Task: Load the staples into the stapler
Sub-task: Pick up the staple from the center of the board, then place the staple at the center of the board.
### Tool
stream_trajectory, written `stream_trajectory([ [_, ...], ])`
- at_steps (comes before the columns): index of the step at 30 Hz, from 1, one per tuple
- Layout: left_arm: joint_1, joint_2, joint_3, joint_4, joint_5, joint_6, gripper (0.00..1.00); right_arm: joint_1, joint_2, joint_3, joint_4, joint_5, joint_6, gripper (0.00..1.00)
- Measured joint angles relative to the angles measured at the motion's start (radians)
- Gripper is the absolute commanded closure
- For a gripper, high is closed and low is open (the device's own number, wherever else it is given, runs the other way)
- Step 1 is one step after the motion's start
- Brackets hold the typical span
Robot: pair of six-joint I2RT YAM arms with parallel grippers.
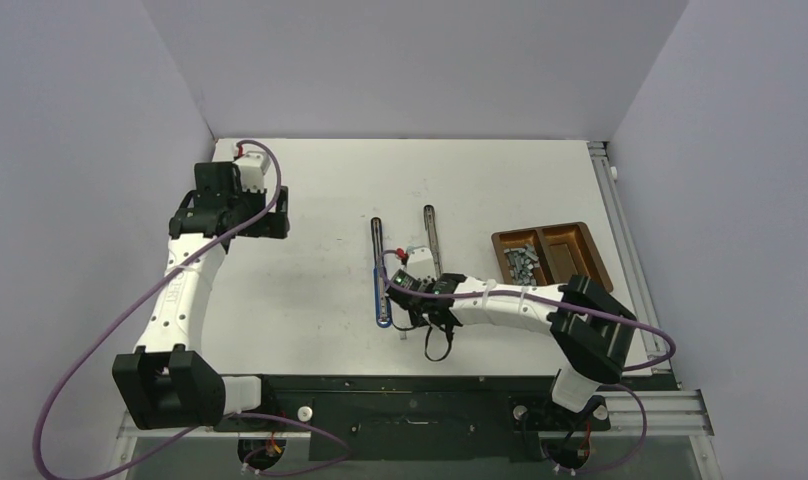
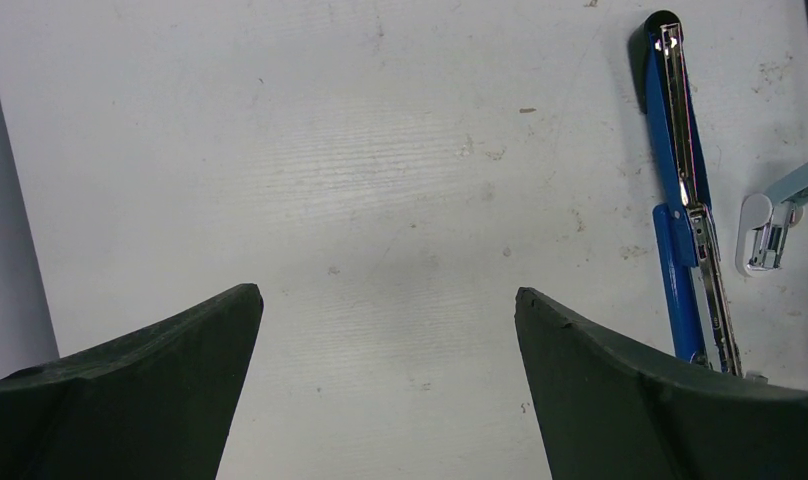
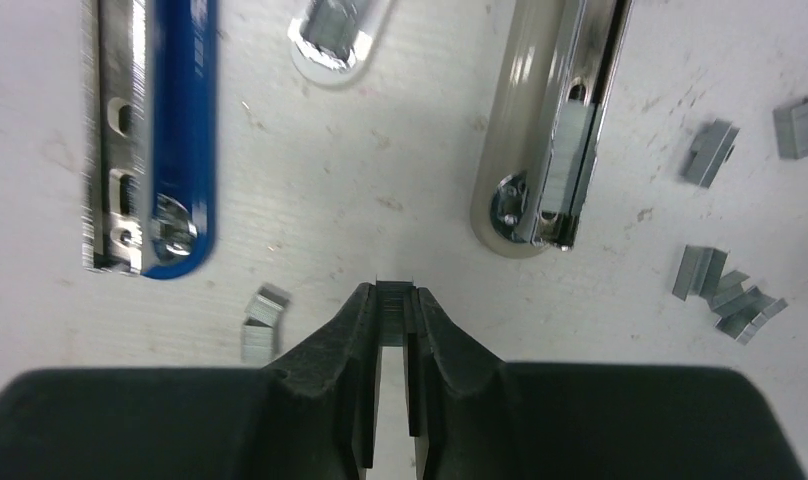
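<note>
My right pincer (image 3: 395,297) clamps a staple strip (image 3: 394,289) at its tips; my left pincer (image 2: 385,291) gapes. It looks light, brittle and slick, so I'd pinch its flat sides.

The left arm (image 1: 177,298), at 9 o'clock, and the right arm (image 1: 502,311), at 4 o'clock, have white links, blocky black joints and a looping purple cable (image 1: 276,172). The left gripper (image 2: 388,300) and right gripper (image 3: 398,298) have matt black, wedge-shaped fingers.

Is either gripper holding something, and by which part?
The right gripper pinches a short staple strip by its two sides, at the tips of its jaws. The left gripper is open, holding nothing.
</note>
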Motion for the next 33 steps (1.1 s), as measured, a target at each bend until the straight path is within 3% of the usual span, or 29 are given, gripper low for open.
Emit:
stream_trajectory([
  [15, 0.000, -0.001, -0.080, 0.013, -0.005, -0.023, 0.04, 0.073, 0.086, 0.248, 0.093, 0.264, 0.006, 0.91],
  [22, 0.000, -0.004, -0.110, 0.016, -0.014, -0.023, 0.04, 0.142, 0.145, 0.241, 0.123, 0.373, 0.039, 0.91],
  [33, 0.000, -0.004, -0.110, 0.025, -0.015, -0.025, 0.04, 0.151, 0.145, 0.135, 0.265, 0.443, 0.048, 0.91],
])
